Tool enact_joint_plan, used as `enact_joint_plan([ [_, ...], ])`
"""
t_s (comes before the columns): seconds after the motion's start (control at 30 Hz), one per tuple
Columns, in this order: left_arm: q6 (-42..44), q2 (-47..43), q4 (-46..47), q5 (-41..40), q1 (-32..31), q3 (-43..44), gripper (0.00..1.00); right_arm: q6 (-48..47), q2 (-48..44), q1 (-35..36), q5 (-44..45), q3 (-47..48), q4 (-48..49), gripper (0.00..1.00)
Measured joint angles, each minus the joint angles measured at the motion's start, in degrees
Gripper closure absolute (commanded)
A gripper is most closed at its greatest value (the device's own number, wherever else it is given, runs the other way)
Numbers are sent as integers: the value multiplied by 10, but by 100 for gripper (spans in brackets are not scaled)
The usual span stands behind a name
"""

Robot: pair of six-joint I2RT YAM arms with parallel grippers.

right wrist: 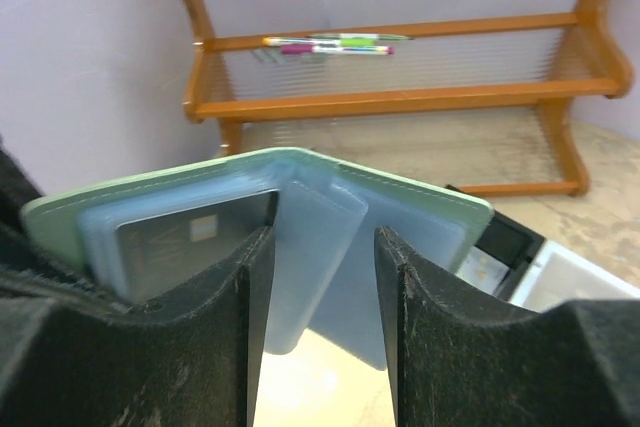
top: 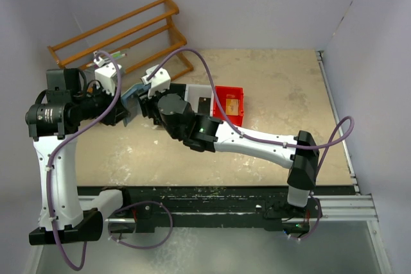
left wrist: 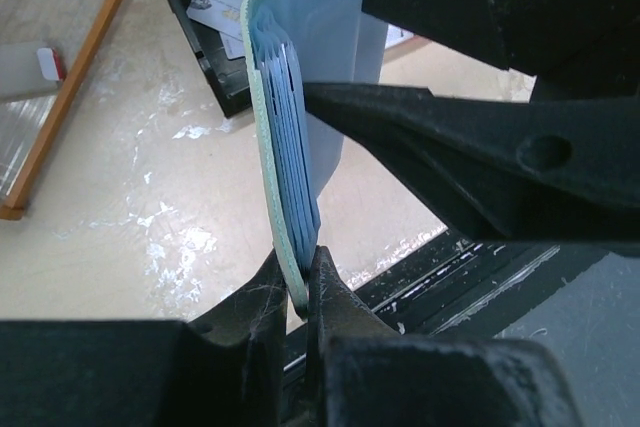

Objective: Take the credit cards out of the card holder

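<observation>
The grey-green folding card holder (right wrist: 410, 199) hangs in the air between my two arms, above the left part of the tabletop, opened like a book with its pale blue plastic sleeves fanned out. My left fingers (left wrist: 322, 282) are clamped on its lower cover edge, holding it upright. My right fingers (right wrist: 255, 267) stand apart, one on each side of a loose sleeve, pinching nothing. A silvery grey card (right wrist: 190, 242) sits in the sleeve beside them, so I judge the step in hand is getting at a card left inside. Part of the job looks done: an orange-gold card (top: 232, 102) lies in the red plastic bin (top: 239, 119) and a pale card (left wrist: 225, 2) in the black plastic bin (left wrist: 215, 82) below the holder. Next I would need to shift the right fingers onto whichever edge the sleeve leaves open, close on the card alone, and draw it out while the left grip holds firm. The beige tabletop (top: 289, 88) is scuffed with white marks; a wooden slatted rack (right wrist: 400, 102) carrying coloured pens (right wrist: 330, 44) sits at the back by the pale wall (top: 257, 4)
</observation>
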Motion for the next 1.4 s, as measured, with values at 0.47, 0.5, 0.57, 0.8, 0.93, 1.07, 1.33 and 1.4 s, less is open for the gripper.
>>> enact_joint_plan([
  [0.47,0,2,-6,7,0,0,100,-54,-3,0,84,-32,20,53],
  [0.5,0,2,-6,7,0,0,100,-55,-4,0,87,-36,19,52],
  [0.57,0,2,-6,7,0,0,100,-57,-5,0,92,-42,19,52],
  [0.8,0,2,-6,7,0,0,100,-57,-16,-2,94,-53,8,50],
  [0.93,0,2,-6,7,0,0,100,-52,-40,-6,94,-70,-7,49],
  [1.07,0,2,-6,6,0,0,100,-40,-69,-17,93,-91,-18,48],
  [1.33,0,2,-6,3,0,0,100,-19,-110,-36,92,-118,-33,46],
  [1.4,0,2,-5,2,0,0,100,-16,-121,-36,92,-129,-35,47],
])
